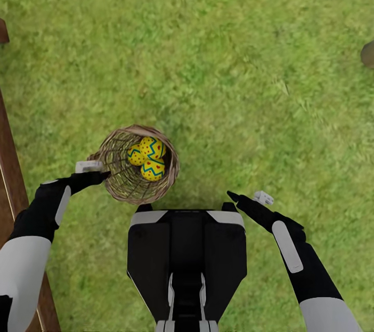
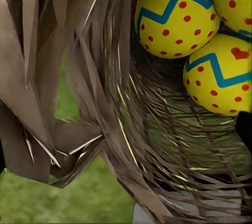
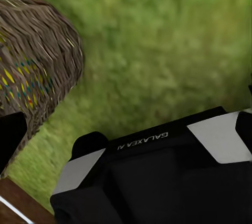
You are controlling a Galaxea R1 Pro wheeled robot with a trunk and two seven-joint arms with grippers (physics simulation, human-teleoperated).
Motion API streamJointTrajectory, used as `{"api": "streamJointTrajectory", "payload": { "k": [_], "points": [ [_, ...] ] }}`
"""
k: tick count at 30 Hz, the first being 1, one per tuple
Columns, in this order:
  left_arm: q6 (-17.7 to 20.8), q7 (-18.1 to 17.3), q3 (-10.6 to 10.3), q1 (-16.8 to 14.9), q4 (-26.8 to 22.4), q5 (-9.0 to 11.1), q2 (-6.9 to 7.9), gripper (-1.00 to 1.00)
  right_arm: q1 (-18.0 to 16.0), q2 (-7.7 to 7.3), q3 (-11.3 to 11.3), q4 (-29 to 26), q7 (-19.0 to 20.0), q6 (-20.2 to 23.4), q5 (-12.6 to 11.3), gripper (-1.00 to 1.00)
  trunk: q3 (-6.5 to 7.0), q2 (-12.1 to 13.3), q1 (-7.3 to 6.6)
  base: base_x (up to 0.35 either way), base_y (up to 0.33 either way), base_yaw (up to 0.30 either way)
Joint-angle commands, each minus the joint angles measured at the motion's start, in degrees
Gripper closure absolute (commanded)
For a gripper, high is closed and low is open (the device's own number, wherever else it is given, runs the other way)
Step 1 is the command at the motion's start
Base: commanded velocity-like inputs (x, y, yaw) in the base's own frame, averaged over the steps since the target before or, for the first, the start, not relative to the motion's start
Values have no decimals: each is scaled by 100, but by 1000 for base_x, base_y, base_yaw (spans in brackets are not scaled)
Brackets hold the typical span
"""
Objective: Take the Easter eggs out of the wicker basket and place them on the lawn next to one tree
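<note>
The wicker basket (image 1: 120,182) stands on the lawn (image 1: 234,62) just ahead of my base. Three Easter eggs (image 1: 152,148), yellow with red dots and blue zigzags, lie together inside it. My left gripper (image 1: 98,176) is at the basket's left rim, and in the left wrist view the woven wall (image 2: 105,108) fills the space between its spread fingers, with the eggs (image 2: 176,16) just beyond; it is open. My right gripper (image 1: 236,198) hovers open over the grass to the right of my base, and its camera sees the basket (image 3: 37,61) from the side.
A brown wooden fence (image 1: 10,176) runs along the left edge, close to my left arm. A grey-brown rounded shape (image 1: 369,54) pokes in at the right edge. My black and white base (image 1: 187,249) sits right behind the basket. Open grass stretches ahead and to the right.
</note>
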Motion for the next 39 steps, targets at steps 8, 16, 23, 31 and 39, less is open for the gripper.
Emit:
{"api": "streamJointTrajectory", "payload": {
  "k": [8,16,23,31,39],
  "points": [
    [164,-34,289,49,-306,3,5,-100,-1,1,-11,-4,25,28,-2,-100,-81,-9,4,0,0,0],
    [165,-71,391,50,-321,3,15,-100,-1,1,-6,-4,26,27,-2,-100,-157,-9,4,0,0,0],
    [166,-78,468,50,-328,3,16,-100,-1,1,7,-4,21,28,-2,-100,-223,-9,4,0,0,0],
    [179,-78,496,61,-594,3,16,-100,-1,1,175,-5,18,27,6,-100,-299,-9,4,0,0,0],
    [308,-78,602,69,-699,3,14,-100,-1,1,183,-4,19,27,6,-100,-374,-9,4,0,0,0]
  ]
}}
